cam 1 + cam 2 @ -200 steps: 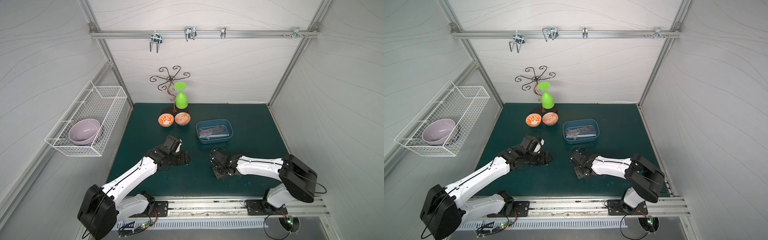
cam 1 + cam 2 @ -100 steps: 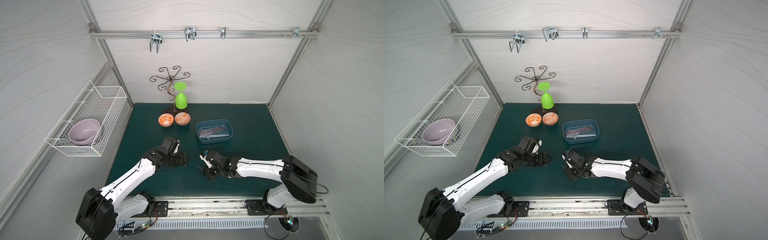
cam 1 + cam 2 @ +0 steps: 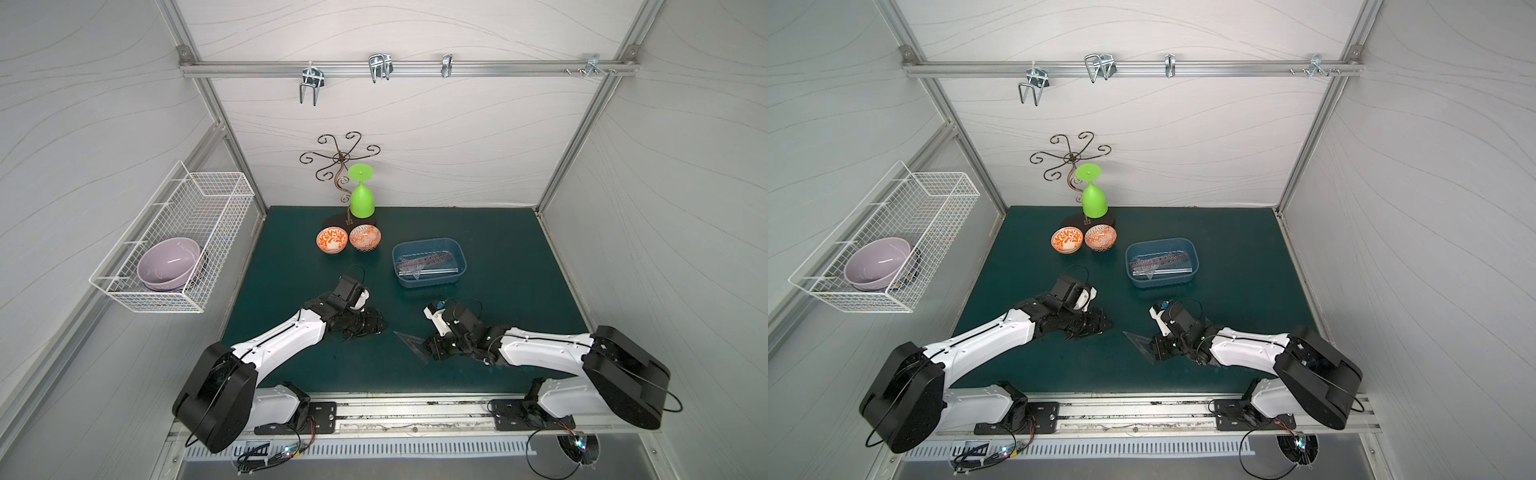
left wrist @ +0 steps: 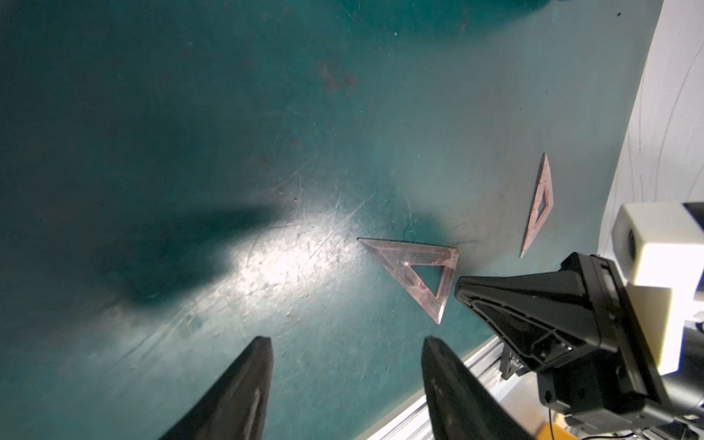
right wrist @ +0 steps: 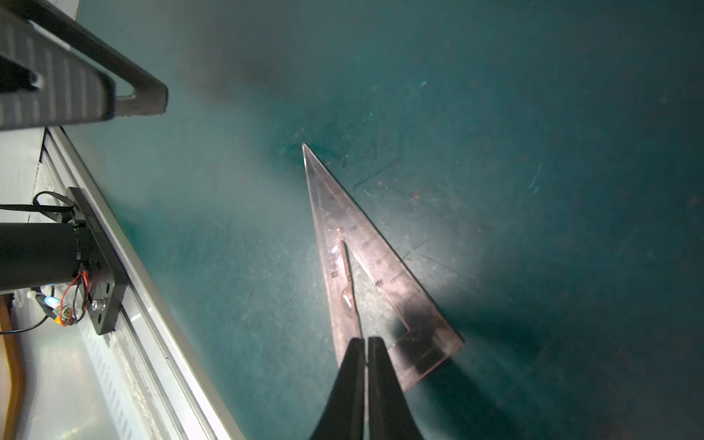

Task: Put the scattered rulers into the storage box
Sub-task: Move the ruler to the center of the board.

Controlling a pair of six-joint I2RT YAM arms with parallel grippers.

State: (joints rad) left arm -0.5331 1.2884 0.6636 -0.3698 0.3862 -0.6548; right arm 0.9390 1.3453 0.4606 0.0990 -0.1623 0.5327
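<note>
- I saw the right gripper [image 5: 365, 340] jaws pinched shut on a triangle ruler [image 5: 381, 263], in front of the storage box [image 3: 430, 285].
- My left gripper [image 4: 346, 339] jaws stood apart, empty, also in front of it.
- A second triangle [image 4: 531, 228] lay flat outside the box; other rulers [image 3: 428, 264] lay inside it.

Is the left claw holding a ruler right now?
No: the left claw stands open over bare mat, with the nearest triangle ruler lying beyond its tips.
</note>
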